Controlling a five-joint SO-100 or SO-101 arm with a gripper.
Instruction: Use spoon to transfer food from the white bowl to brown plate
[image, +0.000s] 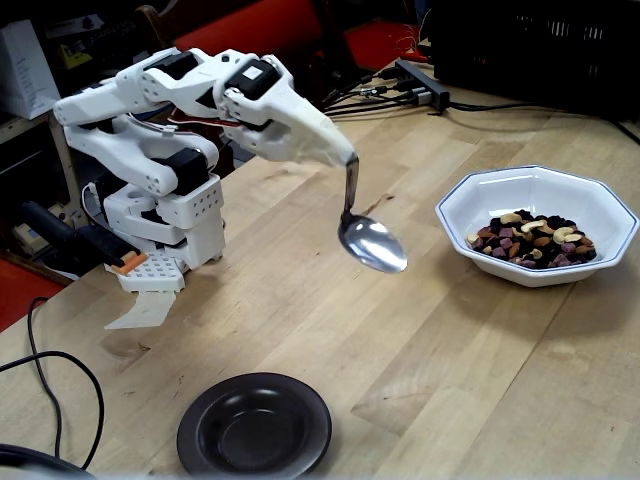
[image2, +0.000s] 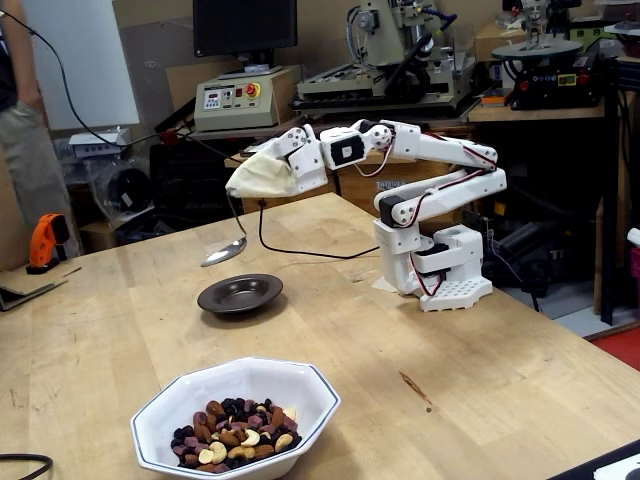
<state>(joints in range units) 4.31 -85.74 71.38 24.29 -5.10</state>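
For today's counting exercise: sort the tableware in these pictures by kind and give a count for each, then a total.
Spoons: 1, the spoon held in the end effector
Bowls: 1, the white bowl holding the food
Plates: 1, the brown plate, empty
Total: 3
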